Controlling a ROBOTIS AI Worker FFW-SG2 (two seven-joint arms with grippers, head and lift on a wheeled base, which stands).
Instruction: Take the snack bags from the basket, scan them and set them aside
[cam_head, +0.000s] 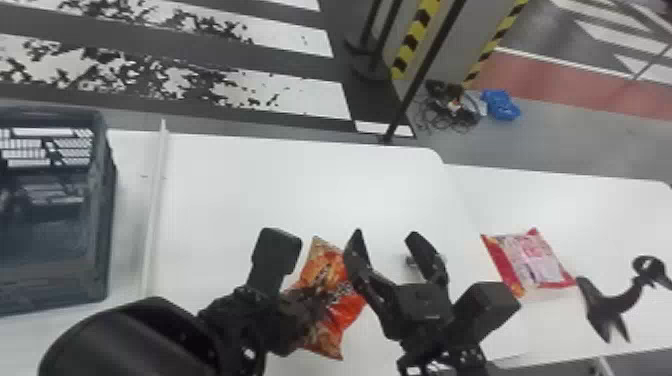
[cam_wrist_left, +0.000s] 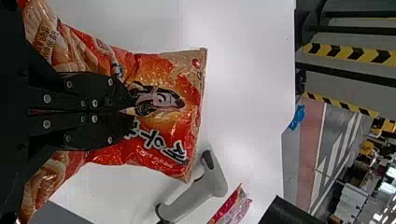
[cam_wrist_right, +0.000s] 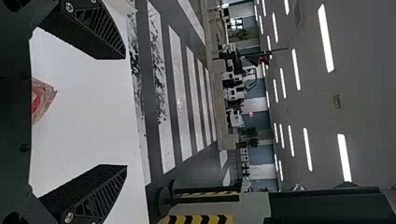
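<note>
My left gripper (cam_head: 312, 305) is over the orange snack bag (cam_head: 350, 305) on the white table in the head view. In the left wrist view, the left gripper (cam_wrist_left: 133, 112) is shut on that crinkled orange bag (cam_wrist_left: 182, 126). Just to the bag's right, my right gripper (cam_head: 385, 234) has its two fingers wide apart. In the right wrist view, the right gripper (cam_wrist_right: 126, 112) holds nothing, and a corner of the bag (cam_wrist_right: 44, 100) is at the left. A grey scanner (cam_wrist_left: 201, 191) lies beyond the bag. The basket (cam_head: 55, 270) stands at far left.
A red and pink snack bag (cam_head: 532, 260) lies flat on the right part of the table, with a black curved stand (cam_head: 610, 305) near it. A thin white raised divider (cam_head: 156, 210) runs between the basket and the work area.
</note>
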